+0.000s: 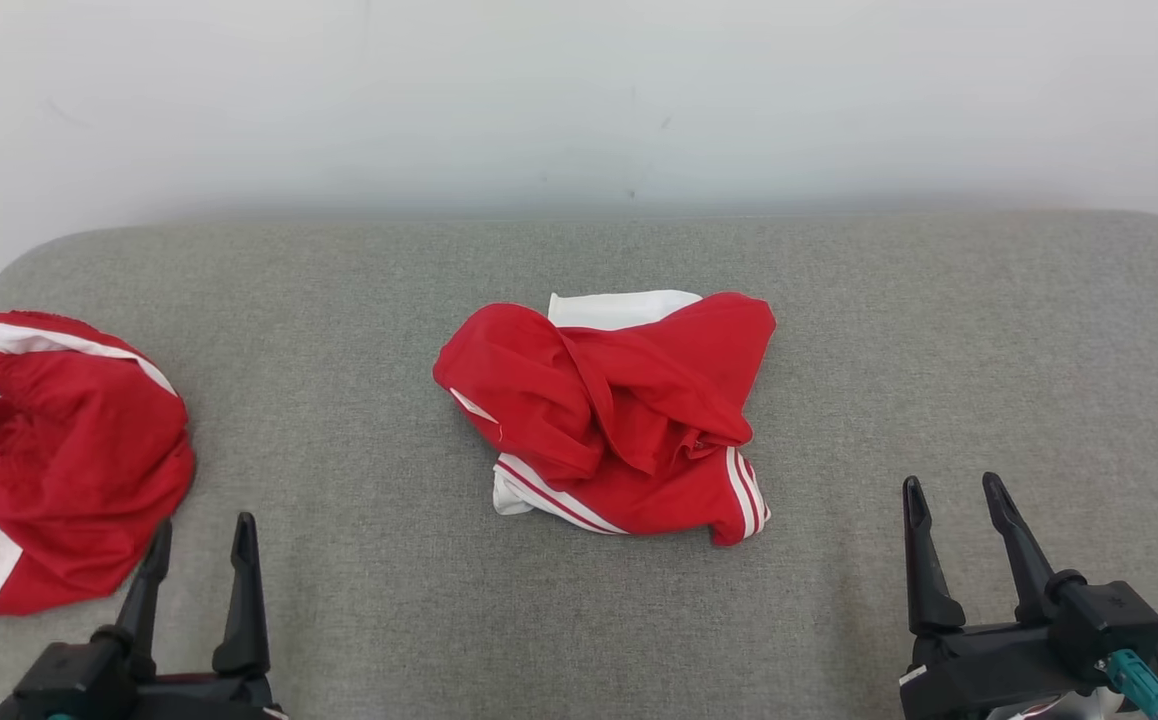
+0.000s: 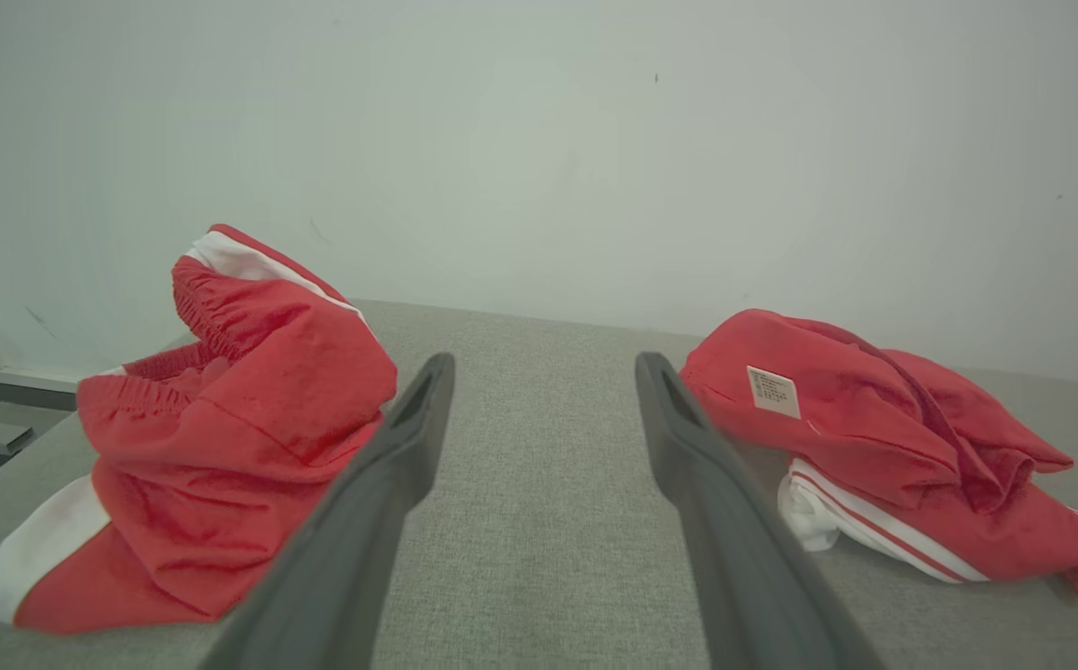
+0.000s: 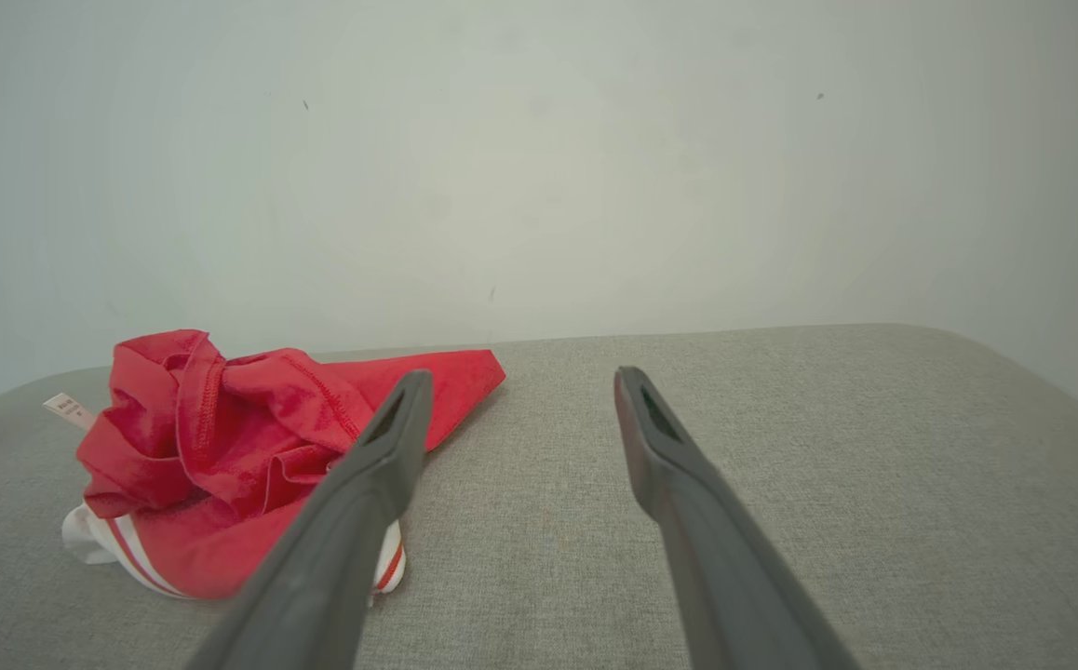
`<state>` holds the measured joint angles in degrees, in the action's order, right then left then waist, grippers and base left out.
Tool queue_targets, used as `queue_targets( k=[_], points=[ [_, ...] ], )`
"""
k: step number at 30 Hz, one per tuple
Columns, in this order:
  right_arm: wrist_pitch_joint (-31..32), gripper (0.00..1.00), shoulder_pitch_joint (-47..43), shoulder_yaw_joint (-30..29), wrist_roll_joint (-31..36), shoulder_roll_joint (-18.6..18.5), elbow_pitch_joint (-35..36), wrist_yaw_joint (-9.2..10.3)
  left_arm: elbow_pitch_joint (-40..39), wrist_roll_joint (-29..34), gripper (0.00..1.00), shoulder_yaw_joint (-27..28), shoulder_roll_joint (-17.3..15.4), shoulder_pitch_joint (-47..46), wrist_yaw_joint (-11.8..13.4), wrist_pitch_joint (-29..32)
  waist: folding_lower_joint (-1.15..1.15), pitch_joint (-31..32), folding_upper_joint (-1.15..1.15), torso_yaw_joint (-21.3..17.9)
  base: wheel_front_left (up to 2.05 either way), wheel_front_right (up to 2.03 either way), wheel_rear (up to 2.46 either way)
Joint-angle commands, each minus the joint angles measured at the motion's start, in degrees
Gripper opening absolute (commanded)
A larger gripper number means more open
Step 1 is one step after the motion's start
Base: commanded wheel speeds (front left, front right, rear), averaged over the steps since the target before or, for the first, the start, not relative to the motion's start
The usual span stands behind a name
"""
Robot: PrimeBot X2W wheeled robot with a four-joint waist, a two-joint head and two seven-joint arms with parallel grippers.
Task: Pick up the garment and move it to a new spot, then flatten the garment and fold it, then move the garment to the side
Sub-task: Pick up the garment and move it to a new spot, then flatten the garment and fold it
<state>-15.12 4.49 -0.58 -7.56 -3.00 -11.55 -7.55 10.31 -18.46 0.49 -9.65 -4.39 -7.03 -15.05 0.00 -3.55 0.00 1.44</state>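
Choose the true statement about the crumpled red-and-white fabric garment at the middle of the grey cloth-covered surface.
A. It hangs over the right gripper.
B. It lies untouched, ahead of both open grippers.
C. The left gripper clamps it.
B: the crumpled red-and-white fabric garment lies on the grey cloth-covered surface, clear of the open left gripper and open right gripper.

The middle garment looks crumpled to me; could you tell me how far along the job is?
Nothing looks done: the middle garment lies crumpled on the table. Nothing is in hand: the left tool and right tool stand open, apart from it. Left: pick it up, move it, flatten, fold, set aside.
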Motion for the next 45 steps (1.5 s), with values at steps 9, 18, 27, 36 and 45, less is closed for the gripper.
queue_targets(
  k=[9, 18, 27, 36, 45],
  points=[
    [0.0, 1.0, -1.0, 0.5, -0.8, 0.1, -0.7, 0.13, -1.6, 4.0, 1.0, 1.9, 2.1, 2.6, -0.4, -0.2, 0.0, 0.2, 0.0, 0.1, 0.0, 0.0, 0.0],
    [0.0, 1.0, -0.9, 0.6, -1.0, 0.1, -1.2, 0.13, -2.1, 5.2, 1.0, 2.5, 3.0, 3.0, -0.4, -0.2, 0.0, 0.5, 0.0, 0.0, 0.0, 0.0, 0.0],
    [0.0, 1.0, -1.1, 0.7, -1.3, 0.2, -1.3, 0.13, -1.5, 5.6, 1.0, 2.2, 3.0, 3.1, -0.5, -0.2, 0.0, 0.8, 0.0, 0.0, 0.0, 0.0, 0.0],
    [0.0, 1.0, -1.2, 0.7, -1.3, 0.2, -1.4, 0.13, -1.5, 4.9, 1.0, 1.8, 2.2, 3.1, -0.4, -0.2, 0.0, 1.0, 0.0, -0.1, 0.0, 0.0, 0.0],
    [0.0, 1.0, -1.5, 0.8, -1.5, 0.2, -1.6, 0.13, -1.2, 5.0, 1.0, 1.8, 2.0, 3.4, -0.4, -0.2, 0.0, 1.6, 0.0, -0.1, 0.0, 0.0, 0.0]
  ],
)
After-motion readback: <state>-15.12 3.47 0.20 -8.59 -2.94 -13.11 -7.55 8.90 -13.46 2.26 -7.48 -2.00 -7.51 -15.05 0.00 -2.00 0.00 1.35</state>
